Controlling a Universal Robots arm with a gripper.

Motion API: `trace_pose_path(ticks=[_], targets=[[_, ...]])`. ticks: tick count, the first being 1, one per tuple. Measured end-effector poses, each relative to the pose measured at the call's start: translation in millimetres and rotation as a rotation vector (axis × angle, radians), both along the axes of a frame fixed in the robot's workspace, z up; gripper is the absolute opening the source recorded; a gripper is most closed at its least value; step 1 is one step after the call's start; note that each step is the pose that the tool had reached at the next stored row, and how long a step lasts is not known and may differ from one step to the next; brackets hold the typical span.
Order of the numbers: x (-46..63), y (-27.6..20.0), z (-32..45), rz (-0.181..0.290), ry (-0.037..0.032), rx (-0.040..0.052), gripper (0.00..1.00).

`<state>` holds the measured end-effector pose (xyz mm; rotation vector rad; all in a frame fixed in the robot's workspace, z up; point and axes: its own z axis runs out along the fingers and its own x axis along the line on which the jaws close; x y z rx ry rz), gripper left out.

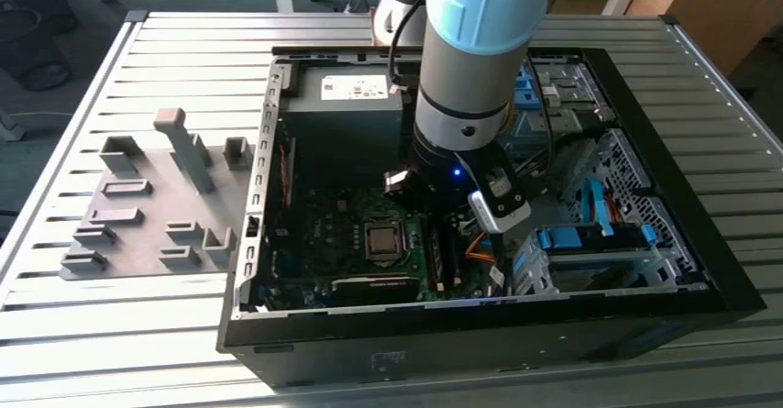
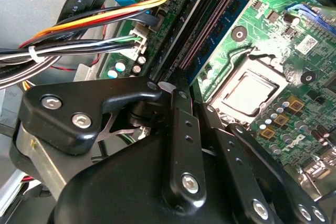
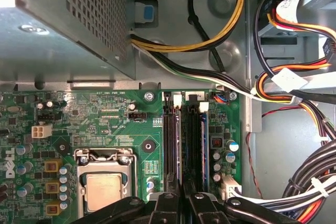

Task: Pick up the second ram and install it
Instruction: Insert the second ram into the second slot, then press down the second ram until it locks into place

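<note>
My gripper (image 1: pixel 461 229) is down inside the open computer case, over the memory slots (image 3: pixel 182 145) to the right of the processor socket (image 3: pixel 104 184). Its fingers (image 3: pixel 166 205) stand almost together, with only a thin gap between them. The second ram (image 2: pixel 226 24), a narrow blue-green board on edge, runs from between the fingertips (image 2: pixel 176 88) along the slot row. It stands upright and level with the slots. The gripper's body hides where the pads meet it. White slot latches (image 3: pixel 177 99) show at the far end of the row.
The case (image 1: pixel 685 270) stands on a slatted metal table (image 1: pixel 183 50). Bundled cables (image 3: pixel 294 87) crowd the slots' side away from the processor socket. The power supply box (image 3: pixel 68 19) lies beyond the board. A grey fixture plate (image 1: pixel 135 243) with blocks lies at the exterior view's left.
</note>
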<state>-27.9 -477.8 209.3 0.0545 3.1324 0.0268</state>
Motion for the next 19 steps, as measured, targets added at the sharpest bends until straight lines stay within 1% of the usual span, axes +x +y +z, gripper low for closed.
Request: trace_pose_path(ticks=[3, 14, 15, 18, 19], targets=[[0.0, 0.0, -1.1, 0.001, 0.0, -0.0001, 0.14], [0.0, 0.0, -1.2, 0.001, 0.0, 0.0008, 0.14], [0.0, 0.0, -1.4, 0.001, 0.0, 0.004, 0.14], [0.0, -0.2, -1.6, 0.001, 0.0001, 0.0188, 0.14], [0.0, -0.4, -2.4, 0.001, 0.0, 0.039, 0.14]])
